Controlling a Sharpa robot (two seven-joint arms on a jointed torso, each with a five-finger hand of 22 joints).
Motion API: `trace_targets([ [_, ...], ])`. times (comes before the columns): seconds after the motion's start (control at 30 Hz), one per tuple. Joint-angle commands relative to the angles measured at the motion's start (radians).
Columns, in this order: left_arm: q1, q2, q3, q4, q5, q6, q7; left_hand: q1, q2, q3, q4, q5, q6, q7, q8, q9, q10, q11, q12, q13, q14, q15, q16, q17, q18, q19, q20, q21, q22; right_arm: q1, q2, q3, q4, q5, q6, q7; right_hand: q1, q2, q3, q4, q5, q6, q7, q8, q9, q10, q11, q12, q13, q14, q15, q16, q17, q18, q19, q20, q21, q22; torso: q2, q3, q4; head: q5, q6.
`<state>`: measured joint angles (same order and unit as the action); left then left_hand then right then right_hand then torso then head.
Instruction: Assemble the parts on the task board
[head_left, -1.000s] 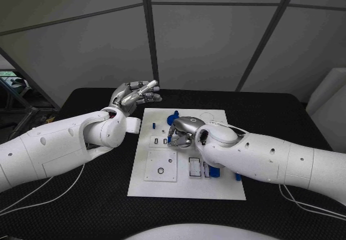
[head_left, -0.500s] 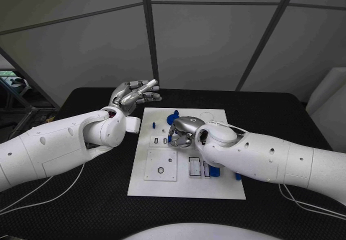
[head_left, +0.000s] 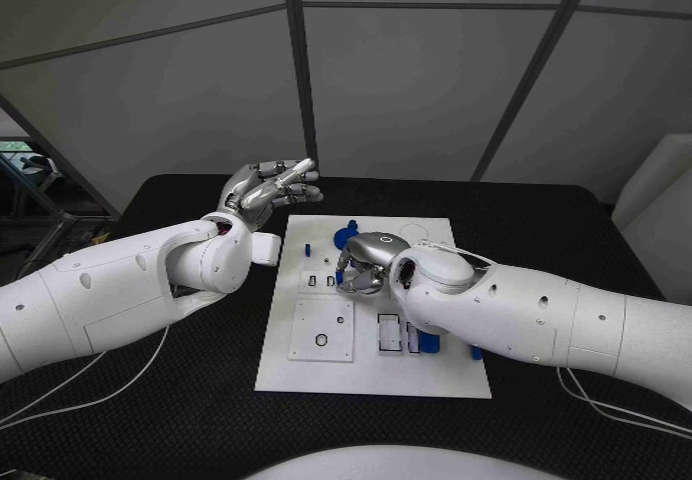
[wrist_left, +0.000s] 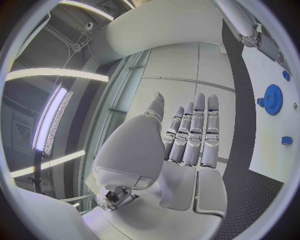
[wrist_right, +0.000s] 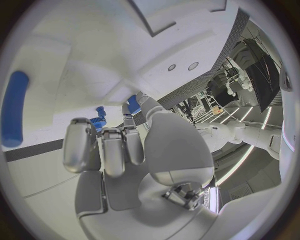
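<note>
The left hand (head_left: 268, 188) is hovering over the table beyond the task board (head_left: 368, 370), fingers apart and holding nothing. The right hand (head_left: 364, 262) is curling down over blue parts (wrist_right: 98, 119) mid-board; whether it is gripping one is unclear.

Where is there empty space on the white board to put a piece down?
The task board is bare along its near edge, below the cutouts. It is crowded in the middle, where the right hand hangs over the blue parts.
</note>
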<state>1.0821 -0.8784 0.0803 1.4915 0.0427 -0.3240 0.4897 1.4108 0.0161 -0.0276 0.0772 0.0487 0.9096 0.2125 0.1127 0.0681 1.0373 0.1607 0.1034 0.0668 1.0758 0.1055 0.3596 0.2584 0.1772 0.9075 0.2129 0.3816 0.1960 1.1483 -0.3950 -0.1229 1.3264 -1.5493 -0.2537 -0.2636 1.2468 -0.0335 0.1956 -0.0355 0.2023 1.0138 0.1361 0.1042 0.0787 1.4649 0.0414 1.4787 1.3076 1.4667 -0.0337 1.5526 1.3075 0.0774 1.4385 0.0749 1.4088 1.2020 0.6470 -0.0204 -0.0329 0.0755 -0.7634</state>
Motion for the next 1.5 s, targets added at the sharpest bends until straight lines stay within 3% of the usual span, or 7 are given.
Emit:
trace_targets([
  [0.03,0.002,0.001,0.001,0.000,0.000,0.012,-0.007,0.001,0.009,-0.003,-0.005,-0.002,0.008,-0.001,-0.005,0.000,0.008,-0.002,-0.007,0.001,0.002,-0.002,-0.004,-0.001,0.002,0.002,0.001,-0.005,-0.002,-0.003,0.001,-0.003,-0.002,-0.005,0.018,-0.013,-0.007,-0.008,-0.005,0.004,-0.011,-0.008,0.002,-0.008,-0.002,0.067,0.007,-0.004,0.175,0.094,0.007,-0.008,0.223,-0.009,-0.009,0.003,-0.006,-0.002,0.000,-0.0003,-0.0006,-0.001,-0.001],
  [0.6,0.002,0.002,0.001,-0.002,0.000,0.014,-0.008,0.001,0.009,-0.003,-0.005,-0.002,0.008,-0.001,-0.005,0.000,0.008,-0.002,-0.007,0.001,0.002,-0.002,-0.004,-0.001,0.002,0.002,0.001,-0.005,-0.002,-0.003,0.003,-0.003,-0.003,-0.004,-0.023,-0.017,-0.033,-0.026,-0.029,0.029,-0.068,-0.065,0.012,-0.032,-0.003,0.052,0.016,-0.040,0.145,0.088,0.015,-0.024,0.199,-0.006,-0.017,0.010,-0.013,-0.015,0.000,0.0002,0.0004,-0.003,-0.002],
  [0.87,0.002,0.001,0.001,-0.002,0.000,0.014,-0.008,0.000,0.009,-0.004,-0.006,-0.002,0.009,-0.001,-0.005,0.000,0.008,-0.002,-0.007,0.001,0.002,-0.002,-0.005,-0.001,0.002,0.002,0.001,-0.005,-0.002,-0.003,-0.012,-0.003,0.016,0.022,-0.103,-0.003,-0.042,-0.050,-0.056,0.054,-0.061,-0.107,0.019,-0.028,-0.007,0.038,0.022,-0.073,0.116,0.081,0.019,-0.040,0.176,-0.002,-0.027,0.014,-0.025,-0.038,0.000,0.0003,-0.0005,0.000,-0.003],
  [1.13,0.002,-0.002,0.001,-0.006,-0.001,0.013,-0.014,-0.001,0.010,-0.006,-0.007,-0.002,0.011,-0.001,-0.005,0.001,0.012,-0.003,-0.007,0.002,0.010,-0.004,-0.002,0.001,0.003,0.006,0.000,-0.003,-0.001,-0.003,-0.065,-0.003,0.082,0.068,-0.248,0.067,-0.032,-0.075,-0.090,0.084,-0.043,-0.136,0.022,-0.014,-0.007,0.035,0.025,-0.083,0.107,0.080,0.022,-0.045,0.170,-0.001,-0.031,0.016,-0.032,-0.048,-0.002,0.0006,-0.0019,0.004,-0.004],
  [1.33,0.001,-0.004,0.001,-0.018,-0.059,0.007,-0.046,-0.004,0.015,-0.017,-0.015,-0.001,0.049,-0.014,0.006,0.006,0.089,-0.025,0.028,0.016,0.091,-0.029,0.054,0.032,0.008,0.057,-0.018,0.029,0.015,0.006,-0.136,-0.002,0.144,0.173,-0.334,0.234,0.003,-0.065,-0.091,0.086,-0.029,-0.145,0.023,0.000,-0.006,0.033,0.025,-0.087,0.103,0.080,0.022,-0.047,0.168,0.000,-0.033,0.017,-0.034,-0.052,-0.007,0.0007,-0.0028,0.003,0.002],
  [1.4,0.001,-0.006,0.001,-0.022,-0.106,0.014,-0.080,-0.008,0.014,-0.023,-0.016,-0.001,0.068,-0.022,0.014,0.009,0.130,-0.037,0.051,0.027,0.141,-0.045,0.101,0.057,0.009,0.091,-0.032,0.055,0.029,0.017,-0.165,-0.001,0.162,0.223,-0.324,0.292,0.024,-0.051,-0.084,0.078,-0.013,-0.135,0.020,0.012,-0.003,0.031,0.023,-0.091,0.100,0.079,0.021,-0.050,0.164,0.001,-0.035,0.017,-0.037,-0.056,-0.010,0.0015,-0.0025,0.002,0.006],
  [1.5,0.001,-0.013,0.001,-0.027,-0.196,0.039,-0.147,-0.025,0.013,-0.037,-0.011,0.001,0.101,-0.043,0.032,0.016,0.203,-0.064,0.104,0.056,0.225,-0.074,0.208,0.120,0.009,0.160,-0.061,0.116,0.061,0.040,-0.209,0.001,0.182,0.299,-0.269,0.344,0.046,-0.035,-0.077,0.065,0.029,-0.112,0.015,0.030,0.001,0.023,0.018,-0.109,0.084,0.074,0.018,-0.063,0.147,0.006,-0.046,0.015,-0.051,-0.081,-0.014,0.0027,-0.0014,0.003,0.006],
])
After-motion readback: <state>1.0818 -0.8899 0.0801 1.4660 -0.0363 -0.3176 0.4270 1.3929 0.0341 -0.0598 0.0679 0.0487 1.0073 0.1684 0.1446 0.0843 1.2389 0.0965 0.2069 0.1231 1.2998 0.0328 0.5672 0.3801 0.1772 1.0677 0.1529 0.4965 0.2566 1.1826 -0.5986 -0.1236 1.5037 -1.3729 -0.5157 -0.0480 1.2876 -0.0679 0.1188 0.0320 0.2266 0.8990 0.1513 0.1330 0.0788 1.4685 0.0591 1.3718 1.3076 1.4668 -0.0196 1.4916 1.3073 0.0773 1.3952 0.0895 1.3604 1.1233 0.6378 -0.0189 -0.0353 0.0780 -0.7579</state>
